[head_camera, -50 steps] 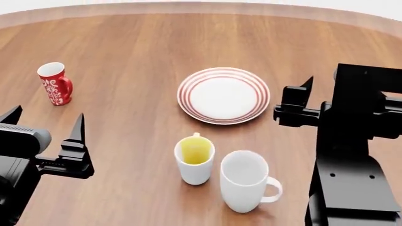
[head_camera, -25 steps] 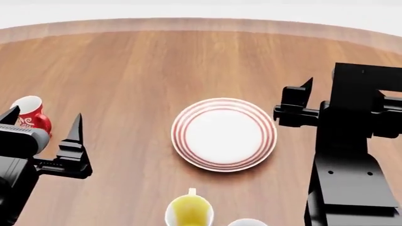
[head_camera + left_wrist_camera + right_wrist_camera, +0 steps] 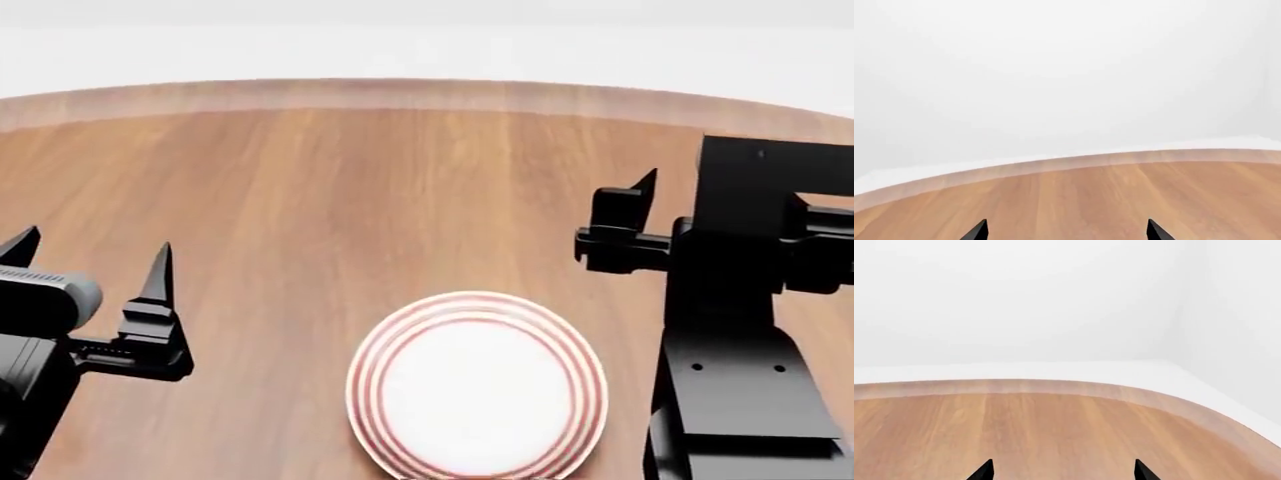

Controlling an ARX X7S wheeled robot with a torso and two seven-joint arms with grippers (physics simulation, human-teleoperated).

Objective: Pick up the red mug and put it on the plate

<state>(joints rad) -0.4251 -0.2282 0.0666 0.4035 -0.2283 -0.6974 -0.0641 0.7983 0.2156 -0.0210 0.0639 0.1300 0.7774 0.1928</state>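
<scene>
The plate (image 3: 475, 392), round and white with red rings, lies on the wooden table at the bottom middle of the head view, its near edge cut off. The red mug is out of view. My left gripper (image 3: 91, 262) is open and empty at the left, left of the plate; its fingertips (image 3: 977, 231) show in the left wrist view over bare wood. My right gripper (image 3: 646, 185) is open and empty at the right, beyond the plate's right side; its fingertips (image 3: 985, 471) show in the right wrist view over bare wood.
The round wooden table (image 3: 374, 180) stretches ahead to its curved far edge (image 3: 400, 95), with a white floor and wall beyond. The right arm's black body (image 3: 747, 340) stands right of the plate. The other mugs are out of view.
I have moved forward: in the head view the plate slid down toward the bottom edge, and the red mug, the yellow-inside mug and the white mug have left the view. Both grippers stay open.
</scene>
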